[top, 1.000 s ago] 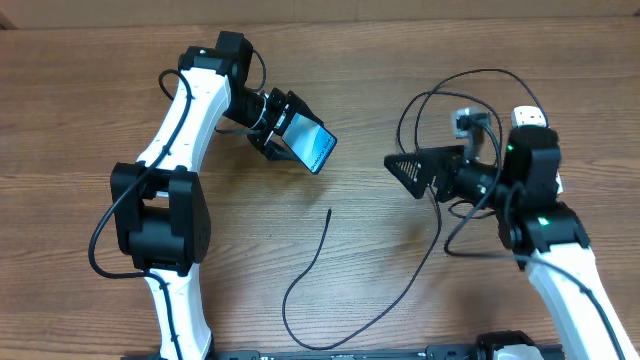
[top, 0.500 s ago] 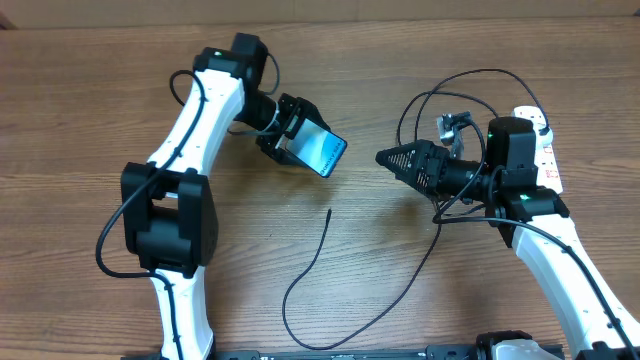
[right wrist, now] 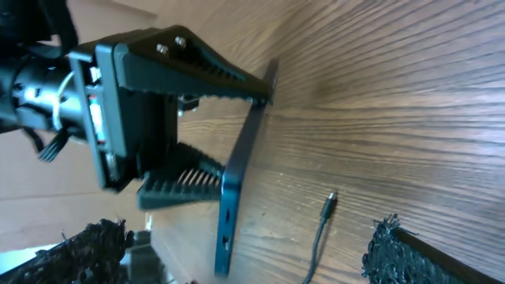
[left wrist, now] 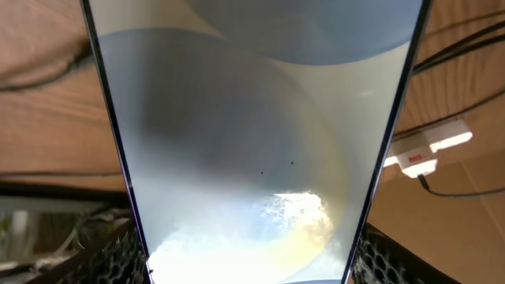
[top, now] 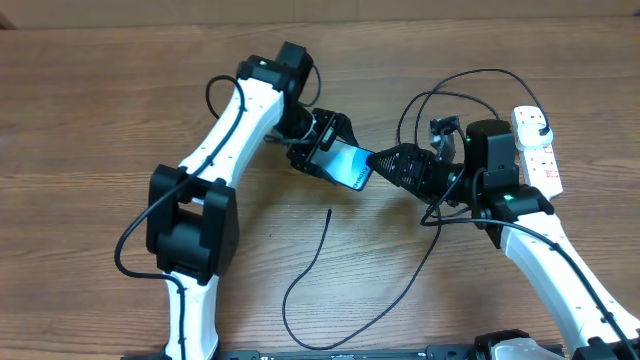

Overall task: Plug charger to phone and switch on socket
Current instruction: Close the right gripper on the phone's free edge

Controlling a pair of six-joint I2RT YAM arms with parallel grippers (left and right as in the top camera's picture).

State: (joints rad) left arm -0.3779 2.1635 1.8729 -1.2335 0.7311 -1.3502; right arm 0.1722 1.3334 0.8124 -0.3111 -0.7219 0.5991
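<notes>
Because its charging end has to be reachable, the phone (top: 350,166) is held clear of the tabletop (top: 100,110) near the middle of the scene. It is gripped across its width, at its upper-left end, by the jaws of the left gripper (top: 328,152). In the overhead view its long axis is set diagonally, from upper left down to lower right. The cyan screen is turned upward and the free short end is pointed towards the right gripper (top: 380,160). In the right wrist view the phone is seen edge-on, as a thin dark slab tilted above the wood.

The jaws of the right gripper are spread wide with nothing between them, and their tips are placed just beside the phone's free end. Whether contact is made cannot be told. A handover or a steadying hold is judged to be the purpose, so that one arm is freed for the cable.

The charger (top: 312,262) is laid on the tabletop below the phone, its connector tip (right wrist: 329,202) unplugged and aimed roughly towards the phone. The socket (top: 537,152) is set well apart near the right edge, with neither gripper near its switches
</notes>
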